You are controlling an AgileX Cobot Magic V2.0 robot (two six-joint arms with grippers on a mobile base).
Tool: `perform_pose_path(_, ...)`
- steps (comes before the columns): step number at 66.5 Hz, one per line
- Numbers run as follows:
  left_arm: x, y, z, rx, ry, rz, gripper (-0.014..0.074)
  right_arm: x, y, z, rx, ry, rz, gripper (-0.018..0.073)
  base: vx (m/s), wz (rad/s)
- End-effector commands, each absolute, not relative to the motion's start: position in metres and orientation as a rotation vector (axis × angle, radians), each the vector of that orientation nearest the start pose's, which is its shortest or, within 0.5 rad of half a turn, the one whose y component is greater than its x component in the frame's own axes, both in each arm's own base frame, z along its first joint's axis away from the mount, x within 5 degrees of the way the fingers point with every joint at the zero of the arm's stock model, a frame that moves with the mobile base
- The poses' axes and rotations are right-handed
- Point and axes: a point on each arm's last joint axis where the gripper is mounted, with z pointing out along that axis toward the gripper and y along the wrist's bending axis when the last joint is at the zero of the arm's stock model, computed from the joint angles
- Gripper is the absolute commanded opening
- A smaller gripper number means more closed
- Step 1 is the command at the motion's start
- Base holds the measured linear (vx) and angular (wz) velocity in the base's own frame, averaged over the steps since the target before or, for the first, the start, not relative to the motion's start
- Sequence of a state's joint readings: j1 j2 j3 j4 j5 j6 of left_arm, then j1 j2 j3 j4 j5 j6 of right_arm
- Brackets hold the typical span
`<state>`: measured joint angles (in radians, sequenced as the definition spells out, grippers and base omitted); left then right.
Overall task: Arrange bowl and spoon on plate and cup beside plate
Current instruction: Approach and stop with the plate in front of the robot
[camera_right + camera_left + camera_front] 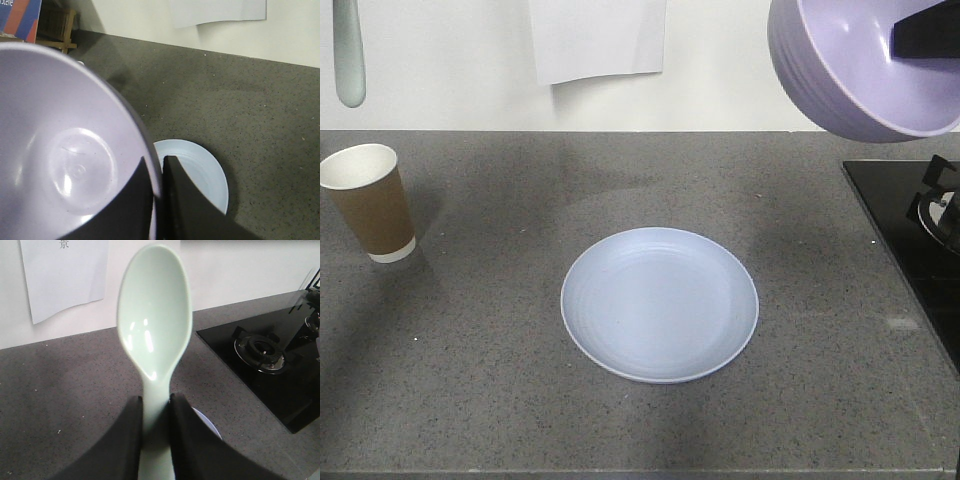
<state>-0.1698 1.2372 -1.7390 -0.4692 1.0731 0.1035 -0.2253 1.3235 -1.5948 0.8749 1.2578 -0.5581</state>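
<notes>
The pale blue plate [660, 304] lies empty at the middle of the grey counter. High above its right side hangs the lavender bowl [865, 65], tilted, with my right gripper [159, 165] shut on its rim, one finger inside and one outside; the plate [200, 172] shows below. The mint-green spoon [154, 320] is held upright in the air, my left gripper [156, 405] shut on its handle. In the front view only the spoon [349, 55] shows at the top left, above the brown paper cup [370, 202] standing at the counter's left.
A black gas hob [920, 230] fills the counter's right edge, its burner [262, 347] visible in the left wrist view. A white paper sheet [598, 38] hangs on the back wall. A wooden object and a coloured box [20, 17] sit far left.
</notes>
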Motion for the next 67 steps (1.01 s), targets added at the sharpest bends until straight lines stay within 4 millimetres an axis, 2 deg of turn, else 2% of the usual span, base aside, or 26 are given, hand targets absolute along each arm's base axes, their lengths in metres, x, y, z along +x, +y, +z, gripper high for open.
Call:
perform_pose_path(1, 0.1989, -0.0729, 0.5396, 0.289, 1.895, -0.634, -0.0006, 0.2401, 0.0152, 0.4906, -0.384, 1.998, 0.702, -0.0006, 0.04, 0.01)
perform_pose_path(67, 0.1989, -0.0729, 0.5396, 0.289, 1.895, -0.634, -0.0006, 0.2401, 0.0152, 0.4906, -0.384, 1.998, 0.702, -0.0006, 0.03, 0.01)
